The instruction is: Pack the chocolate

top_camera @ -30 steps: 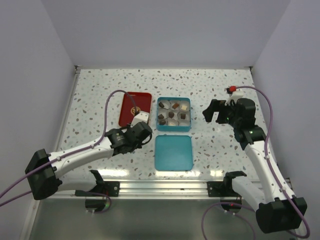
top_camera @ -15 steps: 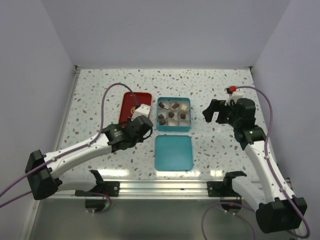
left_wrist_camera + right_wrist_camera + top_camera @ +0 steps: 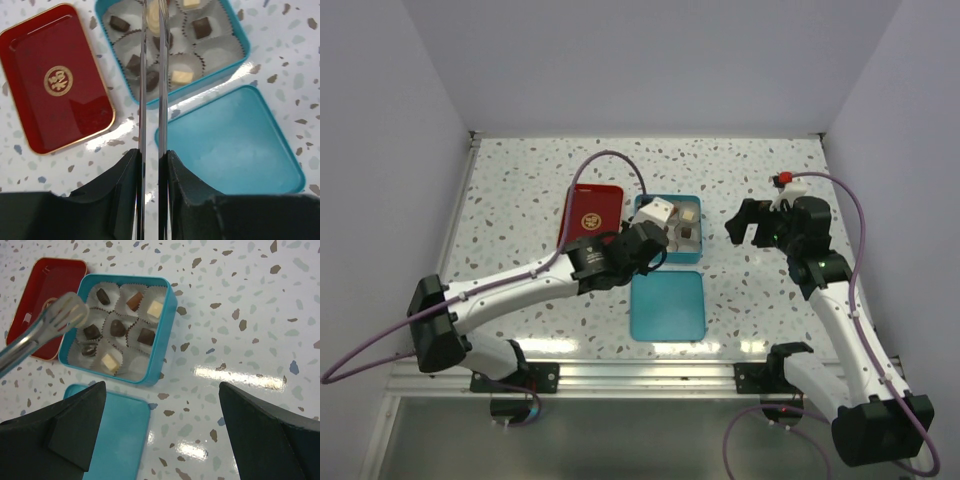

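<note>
The teal tin (image 3: 700,228) holds the chocolate (image 3: 117,327) in white paper cups: several dark pieces, a tan one (image 3: 134,301) and two cream ones (image 3: 110,361). One near corner cup (image 3: 137,365) is empty. My left gripper (image 3: 152,152) is shut on metal tongs (image 3: 142,75). It hovers over the tin's near left part in the top view (image 3: 645,243). The tong tips (image 3: 67,312) are over the tin's left edge. I cannot tell whether they hold a piece. My right gripper (image 3: 162,385) is wide open and empty, right of the tin (image 3: 745,222).
The red tray (image 3: 592,212) with a gold emblem (image 3: 58,80) lies left of the tin and looks bare. The teal lid (image 3: 667,305) lies flat in front of the tin. White walls close in the speckled table (image 3: 520,180).
My left arm has swung right with the tongs, from over the red tray to over the tin. The right arm has not moved.
</note>
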Controlling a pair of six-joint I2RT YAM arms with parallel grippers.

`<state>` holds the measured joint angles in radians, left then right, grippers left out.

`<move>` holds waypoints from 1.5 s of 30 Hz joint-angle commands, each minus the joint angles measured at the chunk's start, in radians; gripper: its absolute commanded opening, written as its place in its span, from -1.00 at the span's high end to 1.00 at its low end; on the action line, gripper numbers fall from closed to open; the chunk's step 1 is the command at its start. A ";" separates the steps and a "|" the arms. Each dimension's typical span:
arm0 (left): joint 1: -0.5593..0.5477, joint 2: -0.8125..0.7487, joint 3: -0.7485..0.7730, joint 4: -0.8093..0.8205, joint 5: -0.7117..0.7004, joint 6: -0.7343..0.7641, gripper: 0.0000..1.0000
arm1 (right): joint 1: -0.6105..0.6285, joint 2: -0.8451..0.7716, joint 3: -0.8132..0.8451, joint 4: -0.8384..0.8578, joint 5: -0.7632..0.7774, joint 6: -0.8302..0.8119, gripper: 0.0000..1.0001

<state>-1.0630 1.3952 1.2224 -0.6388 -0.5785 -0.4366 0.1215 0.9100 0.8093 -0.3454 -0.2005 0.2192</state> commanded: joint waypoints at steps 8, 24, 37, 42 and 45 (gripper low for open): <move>-0.107 0.139 0.098 0.113 0.055 0.027 0.42 | -0.002 0.001 0.007 0.016 0.009 -0.004 -0.97; -0.135 0.185 0.086 0.119 0.086 0.006 0.42 | -0.002 0.000 0.004 0.016 0.007 -0.004 -0.97; -0.141 0.188 0.081 0.114 0.072 0.004 0.20 | -0.002 0.001 0.004 0.014 0.004 -0.004 -0.97; -0.143 0.179 0.077 0.110 0.063 0.002 0.21 | -0.002 0.001 0.004 0.014 0.004 -0.003 -0.97; -0.143 0.173 0.077 0.100 0.046 -0.007 0.21 | -0.002 -0.002 0.004 0.013 0.004 -0.003 -0.97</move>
<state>-1.2003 1.5887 1.2808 -0.5579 -0.4961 -0.4278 0.1215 0.9100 0.8093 -0.3454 -0.2005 0.2192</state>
